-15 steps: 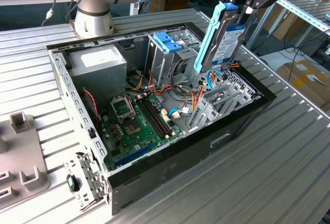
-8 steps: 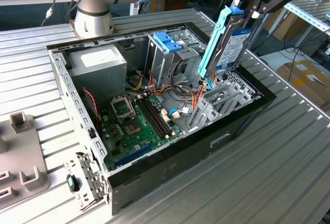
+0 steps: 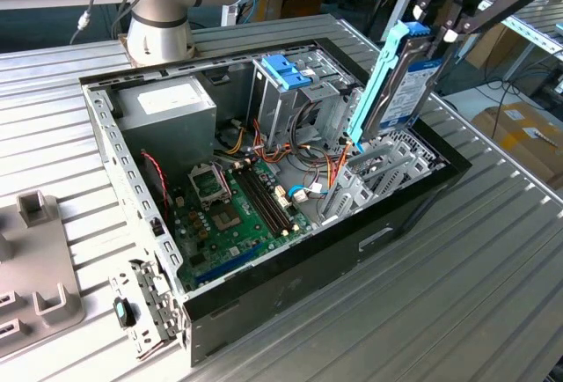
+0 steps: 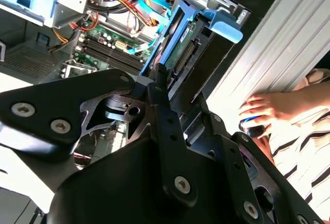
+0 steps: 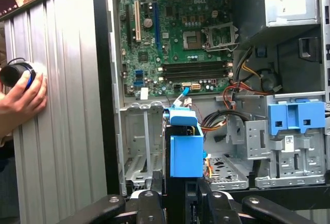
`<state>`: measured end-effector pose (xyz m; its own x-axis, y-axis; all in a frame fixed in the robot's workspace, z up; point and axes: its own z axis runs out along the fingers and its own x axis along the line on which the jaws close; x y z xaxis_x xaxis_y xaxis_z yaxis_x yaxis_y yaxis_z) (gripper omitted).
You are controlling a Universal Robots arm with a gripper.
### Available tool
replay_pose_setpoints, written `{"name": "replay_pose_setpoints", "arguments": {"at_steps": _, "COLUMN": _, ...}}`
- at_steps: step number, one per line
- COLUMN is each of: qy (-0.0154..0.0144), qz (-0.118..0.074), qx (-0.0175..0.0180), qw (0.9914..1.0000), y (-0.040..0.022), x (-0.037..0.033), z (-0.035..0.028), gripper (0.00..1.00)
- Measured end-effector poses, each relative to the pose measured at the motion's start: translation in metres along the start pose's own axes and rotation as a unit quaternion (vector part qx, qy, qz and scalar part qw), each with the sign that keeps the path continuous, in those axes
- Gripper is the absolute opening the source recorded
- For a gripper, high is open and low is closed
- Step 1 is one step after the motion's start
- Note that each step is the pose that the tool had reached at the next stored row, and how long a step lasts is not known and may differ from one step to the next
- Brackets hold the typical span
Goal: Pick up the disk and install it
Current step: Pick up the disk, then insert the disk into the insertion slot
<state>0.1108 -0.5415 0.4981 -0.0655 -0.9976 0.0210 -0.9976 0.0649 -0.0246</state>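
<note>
Above the case [image 3: 352,250], the disk [image 3: 403,91] hangs clamped between the fingers [image 3: 475,12].

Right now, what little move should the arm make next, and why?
Probably a slow, short lowering: the gripper holds the disk upright over the open computer case, its lower end just above the empty metal bays, so easing down looks safest.
</note>
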Motion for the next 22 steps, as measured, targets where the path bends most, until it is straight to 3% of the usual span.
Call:
{"name": "replay_pose_setpoints", "arguments": {"at_steps": 8, "qy": 0.0001, "qz": 0.0, "qx": 0.0, "qw": 1.0, "y": -0.0011, "x": 0.017, "z": 0.0003, "gripper": 0.35}}
{"name": "replay_pose_setpoints", "arguments": {"at_steps": 22, "qy": 0.0001, "qz": 0.0, "qx": 0.0, "qw": 1.0, "y": -0.0014, "x": 0.021, "z": 0.0004, "gripper": 0.35}}
